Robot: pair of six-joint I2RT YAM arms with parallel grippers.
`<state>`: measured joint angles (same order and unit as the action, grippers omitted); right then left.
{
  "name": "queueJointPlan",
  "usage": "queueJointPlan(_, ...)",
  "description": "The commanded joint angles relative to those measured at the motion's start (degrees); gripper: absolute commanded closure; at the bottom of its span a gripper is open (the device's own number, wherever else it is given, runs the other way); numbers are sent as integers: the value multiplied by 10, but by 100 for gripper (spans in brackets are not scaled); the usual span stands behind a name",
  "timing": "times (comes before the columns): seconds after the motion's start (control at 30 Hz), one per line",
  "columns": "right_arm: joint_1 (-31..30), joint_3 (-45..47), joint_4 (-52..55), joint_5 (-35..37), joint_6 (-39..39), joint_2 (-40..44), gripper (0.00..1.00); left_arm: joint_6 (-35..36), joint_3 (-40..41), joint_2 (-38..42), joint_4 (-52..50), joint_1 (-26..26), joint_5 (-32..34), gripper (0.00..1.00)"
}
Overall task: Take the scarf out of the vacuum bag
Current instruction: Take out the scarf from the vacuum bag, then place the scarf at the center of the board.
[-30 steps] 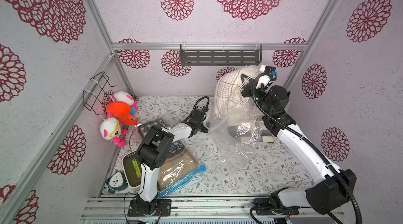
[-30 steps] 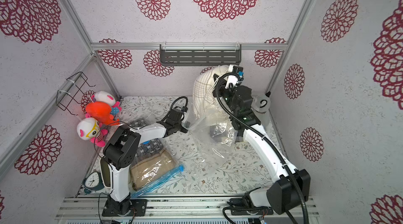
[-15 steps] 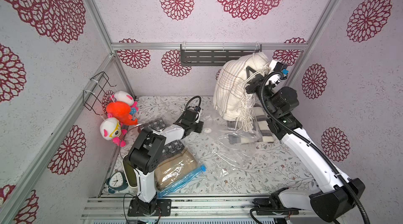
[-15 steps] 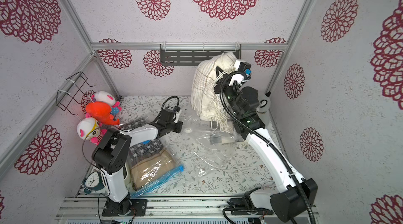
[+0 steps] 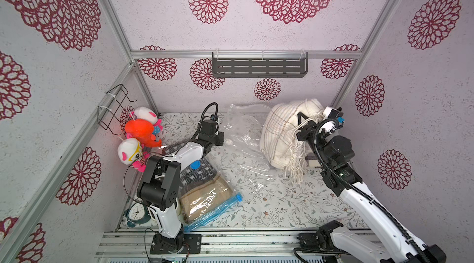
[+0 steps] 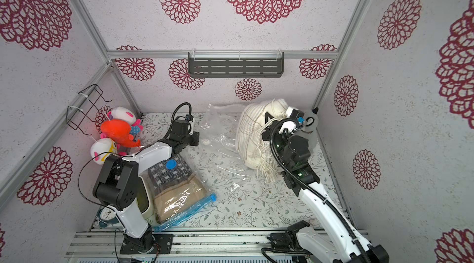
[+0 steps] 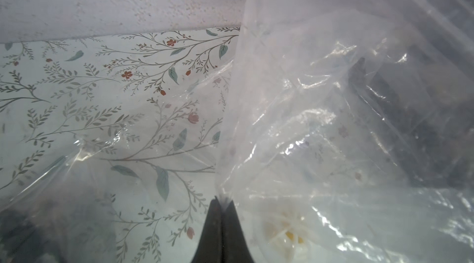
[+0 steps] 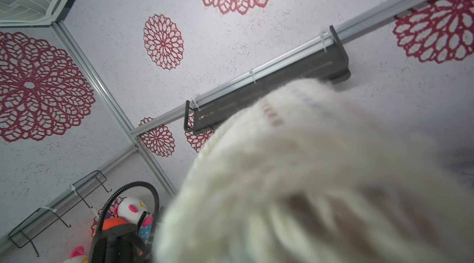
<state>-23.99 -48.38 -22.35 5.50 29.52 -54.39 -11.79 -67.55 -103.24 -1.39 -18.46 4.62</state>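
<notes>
Cream scarf (image 5: 287, 131) with thin brown and blue check lines and a long fringe, bunched and hanging from the right gripper above the far right of the bench (image 5: 269, 205), outside the vacuum bag (image 5: 243, 131). Lower part hanging clear of the bench, top held in the right gripper (image 5: 304, 124). Fringe strands trailing down the near side of the bundle and across the black fingers (image 5: 298, 116), which are set narrow on the scarf's upper fold. In the right wrist view, blurred cream knit (image 8: 307, 184) filling the lower right of the frame.

Just left of the scarf, the clear bag, crumpled and slack, spread from the far wall toward the middle of the bench, with a small white valve (image 5: 229, 142) near its left edge. Near edge of the film reaching toward the scarf; no telling whether any film lies under it.

Left gripper (image 5: 220, 141) at the bag's left edge. In the left wrist view, fingers (image 7: 213, 228) pressed together with a pinch of clear film (image 7: 333, 95) between their tips.

Near left, a second bag (image 5: 205, 197) with a blue zip strip, packed flat with brown and dark patterned cloth and carrying a blue cap (image 5: 195, 164). Plush toys (image 5: 139, 131) hanging at the left wall, a small clock (image 5: 136, 213) at the near left corner, a dark shelf (image 5: 259, 68) on the far wall.
</notes>
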Motion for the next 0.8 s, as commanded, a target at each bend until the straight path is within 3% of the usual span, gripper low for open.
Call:
queueJointPlan(0.0,-11,12,-41,31,47,54,100,14,-8,26,-5,12,63,100)
queueJointPlan(0.1,-12,86,-26,101,56,118,100,11,-3,43,-5,35,69,100)
queueJointPlan(0.2,-8,122,64,208,43,179,100,13,-17,42,-24,43,73,100)
queueJointPlan(0.43,35,206,220,298,46,254,100,11,-35,29,-30,45,85,100)
queueJointPlan(0.57,78,241,295,264,84,310,100,3,-21,41,-10,48,53,100)
queueJointPlan(0.77,121,244,427,276,109,256,100,-3,-18,52,-6,47,24,100)
